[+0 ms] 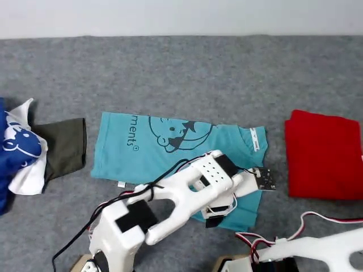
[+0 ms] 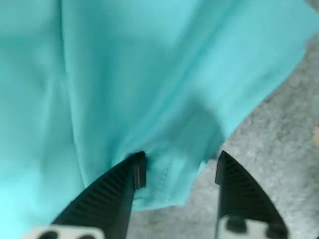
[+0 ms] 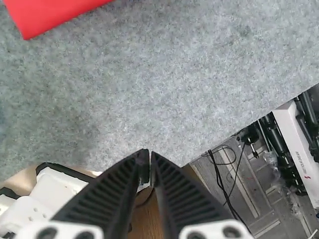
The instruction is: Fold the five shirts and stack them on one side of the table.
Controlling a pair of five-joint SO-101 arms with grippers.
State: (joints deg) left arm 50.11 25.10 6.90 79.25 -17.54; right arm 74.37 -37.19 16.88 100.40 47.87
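A teal shirt (image 1: 170, 147) with a dark print lies folded in half lengthwise in the middle of the table. My left gripper (image 1: 220, 214) hangs over the shirt's near right corner. In the left wrist view this gripper (image 2: 179, 167) is open, its black fingers (image 2: 130, 174) straddling the teal hem (image 2: 164, 184). A folded red shirt (image 1: 323, 156) lies at the right; its edge (image 3: 50, 12) shows in the right wrist view. My right gripper (image 3: 149, 160) is shut on nothing above bare grey cloth near the table's front edge.
At the left lies a heap of a blue and white shirt (image 1: 17, 150) and a dark olive shirt (image 1: 65, 144). The right arm (image 1: 317, 249) lies low at the front right. The grey table cover (image 1: 187, 73) runs bare along the back. Cables and floor (image 3: 259, 164) show past the edge.
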